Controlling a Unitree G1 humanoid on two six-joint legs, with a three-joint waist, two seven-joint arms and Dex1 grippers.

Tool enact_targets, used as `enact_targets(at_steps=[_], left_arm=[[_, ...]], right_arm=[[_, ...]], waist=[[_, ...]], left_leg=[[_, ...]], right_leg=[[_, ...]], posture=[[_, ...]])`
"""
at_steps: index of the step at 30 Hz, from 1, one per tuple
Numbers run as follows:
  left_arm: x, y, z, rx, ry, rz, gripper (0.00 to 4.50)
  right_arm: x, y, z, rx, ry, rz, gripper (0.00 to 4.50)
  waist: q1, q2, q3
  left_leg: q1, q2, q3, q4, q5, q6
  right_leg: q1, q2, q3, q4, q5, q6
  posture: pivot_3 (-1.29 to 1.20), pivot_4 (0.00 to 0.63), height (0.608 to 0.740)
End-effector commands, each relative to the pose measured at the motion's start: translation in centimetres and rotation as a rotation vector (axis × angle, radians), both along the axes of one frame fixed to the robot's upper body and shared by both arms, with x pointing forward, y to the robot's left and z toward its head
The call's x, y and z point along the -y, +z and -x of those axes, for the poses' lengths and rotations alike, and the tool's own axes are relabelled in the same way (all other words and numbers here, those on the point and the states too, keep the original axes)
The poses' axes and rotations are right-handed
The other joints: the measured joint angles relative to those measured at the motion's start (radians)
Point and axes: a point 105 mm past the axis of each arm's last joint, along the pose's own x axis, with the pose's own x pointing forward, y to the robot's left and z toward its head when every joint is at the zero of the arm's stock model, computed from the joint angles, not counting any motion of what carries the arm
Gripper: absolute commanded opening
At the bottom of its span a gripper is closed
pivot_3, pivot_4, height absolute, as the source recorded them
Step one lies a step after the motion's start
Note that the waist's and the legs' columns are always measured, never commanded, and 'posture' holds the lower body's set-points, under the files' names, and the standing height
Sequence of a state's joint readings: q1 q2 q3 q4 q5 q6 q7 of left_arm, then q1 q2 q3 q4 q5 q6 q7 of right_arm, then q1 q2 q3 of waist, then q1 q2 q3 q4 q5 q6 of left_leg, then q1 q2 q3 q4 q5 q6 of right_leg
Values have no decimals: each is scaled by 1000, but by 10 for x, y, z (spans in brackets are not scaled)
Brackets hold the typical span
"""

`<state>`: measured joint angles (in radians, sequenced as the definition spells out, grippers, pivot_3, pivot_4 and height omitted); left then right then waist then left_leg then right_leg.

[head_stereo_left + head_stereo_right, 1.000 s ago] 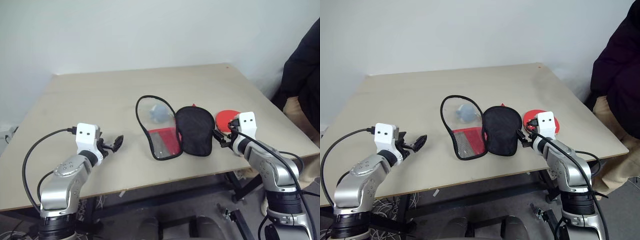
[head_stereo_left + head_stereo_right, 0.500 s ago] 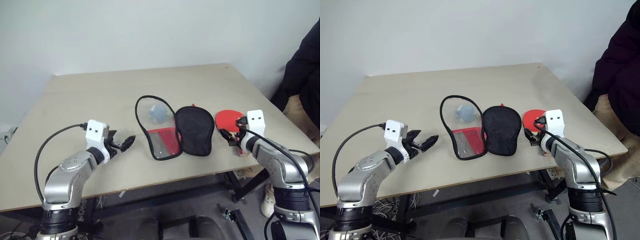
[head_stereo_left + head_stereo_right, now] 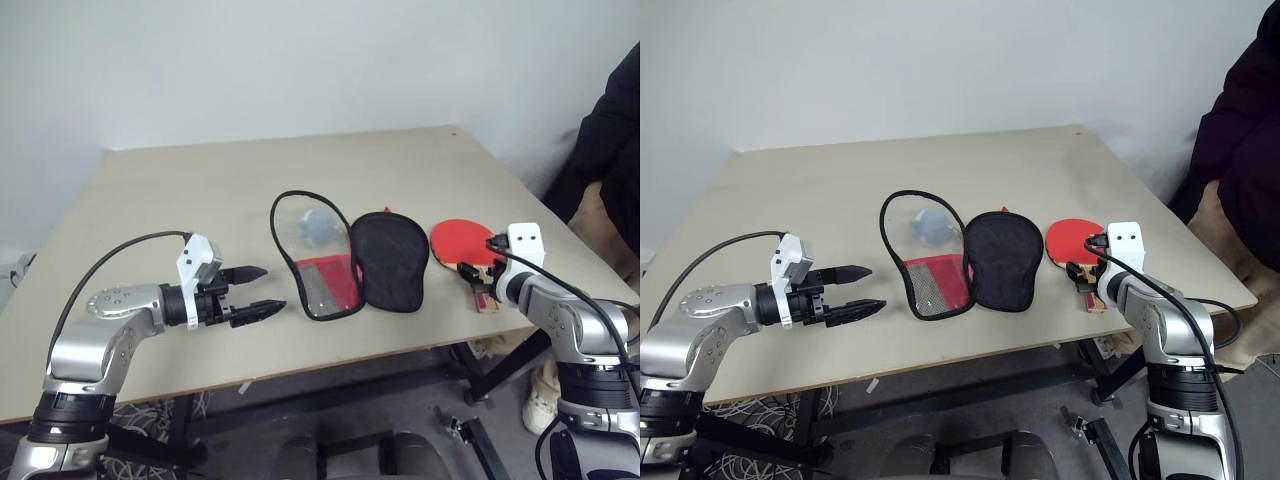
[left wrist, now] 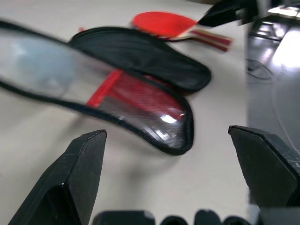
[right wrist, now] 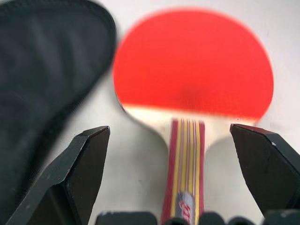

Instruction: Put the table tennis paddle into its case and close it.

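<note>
The table tennis paddle (image 3: pixel 460 238) lies red face up at the right of the table, its handle (image 5: pixel 183 154) pointing to the near edge. My right gripper (image 3: pixel 473 279) is open and hovers over that handle, one finger on each side of it, not touching. The case (image 3: pixel 390 262) lies unzipped and spread flat in the middle: the black half is beside the paddle, and the clear window half (image 3: pixel 312 250) with its red panel is to the left. My left gripper (image 3: pixel 264 289) is open, level with the table and pointing at the window half, a short way from it.
A pale blue plush charm (image 3: pixel 318 226) shows through the clear window. A person in dark clothes (image 3: pixel 606 130) sits at the table's right corner. The paddle handle lies close to the table's near right edge (image 3: pixel 560 318). Bare tabletop (image 3: pixel 200 190) stretches behind and to the left of the case.
My left gripper has swung right and turned its fingers toward the case. My right gripper has moved right, away from the black half and over the paddle handle.
</note>
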<state>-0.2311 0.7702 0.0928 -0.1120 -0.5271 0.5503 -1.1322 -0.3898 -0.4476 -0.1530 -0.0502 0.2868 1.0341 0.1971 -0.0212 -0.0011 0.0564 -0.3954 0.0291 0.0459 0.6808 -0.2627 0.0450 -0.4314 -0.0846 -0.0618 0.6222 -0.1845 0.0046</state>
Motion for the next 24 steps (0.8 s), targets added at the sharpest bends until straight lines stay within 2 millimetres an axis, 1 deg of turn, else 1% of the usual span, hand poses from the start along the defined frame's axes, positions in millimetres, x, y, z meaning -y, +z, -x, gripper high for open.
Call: enact_targets(at_steps=[1,7,12,14,16,20,21,23,24], left_arm=[[3,10,-2,38,-45,-13,4474],[10,9,3,34,-66,0,4474],[10,7,6,35,-63,-1,4474],[9,7,7,37,-59,0,4500],[8,7,8,39,-54,2,4500],[7,6,10,37,-47,0,4500],[7,6,9,37,-45,-1,4500],[7,6,9,38,-42,0,4500],[7,6,9,38,-41,2,4500]], right_arm=[[8,0,-6,11,-38,22,4461],[15,-13,-8,-26,-68,33,4461],[3,-15,-6,-52,-34,14,4461],[-3,-16,-4,-76,-30,12,4176],[-8,-15,-1,-98,-22,6,3743],[-13,-8,1,-113,-11,15,2667],[-13,-6,1,-116,-12,14,2473],[-12,-4,1,-135,-15,31,1879],[-10,-4,0,-141,-20,36,1682]], waist=[[-1,0,0],[-2,0,0],[-2,0,0],[-3,0,0],[-3,0,0],[-2,0,0],[-2,0,0],[-2,0,0],[-2,0,0]], left_leg=[[0,0,0,0,0,0],[0,0,1,-2,0,0],[1,0,1,-1,0,1],[1,0,1,-1,0,1],[1,0,1,-1,0,1],[0,0,1,-2,0,1],[0,0,1,-2,0,1],[0,0,1,-2,0,1],[0,0,1,-1,0,1]], right_leg=[[0,0,0,0,0,0],[-1,1,2,0,0,1],[-1,1,2,0,0,1],[-1,1,3,0,0,1],[-1,1,3,1,0,1],[-1,1,3,0,0,1],[-1,1,3,0,0,1],[-1,1,3,0,0,1],[-1,1,3,0,0,1]], posture=[[0,0,740],[0,0,740],[0,0,740],[0,0,740],[0,0,740],[0,0,740],[0,0,740],[0,0,740],[0,0,740]])
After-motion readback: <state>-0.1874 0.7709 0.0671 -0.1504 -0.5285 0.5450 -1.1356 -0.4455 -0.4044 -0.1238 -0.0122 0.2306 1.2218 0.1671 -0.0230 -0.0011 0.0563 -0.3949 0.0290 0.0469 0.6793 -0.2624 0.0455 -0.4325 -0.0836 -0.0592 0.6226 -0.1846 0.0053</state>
